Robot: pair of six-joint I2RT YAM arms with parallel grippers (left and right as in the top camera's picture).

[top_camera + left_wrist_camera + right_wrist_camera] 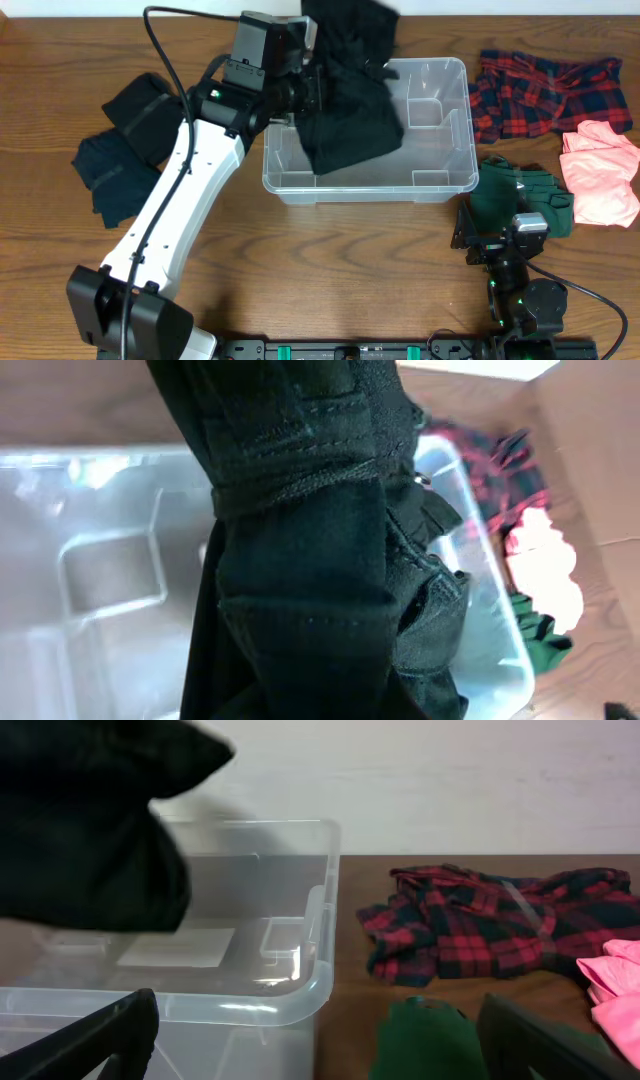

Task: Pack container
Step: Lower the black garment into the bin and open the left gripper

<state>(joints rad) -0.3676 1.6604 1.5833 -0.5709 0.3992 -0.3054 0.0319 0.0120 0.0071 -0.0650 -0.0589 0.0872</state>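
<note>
Pinching a black garment (350, 110) tightly, the left fingers (318, 90) hang over the back-left rim of the clear container (440, 185), which sits below and ahead of them. The cloth's lower end droops into the container's left half. The right fingers (545, 1042) are spread wide and hold nothing, with the container just ahead to their left and a green garment (520, 195) just ahead between them.

Table (350, 250): brown wood.
Middle, toward far edge: container (365, 192), a clear plastic tub.
Left edge: dark clothes (125, 150), heaped.
Far right corner: plaid shirt (545, 95), red and navy, crumpled.
Right edge: pink cloth (600, 170), folded; green cloth (520, 195) just beside it.
</note>
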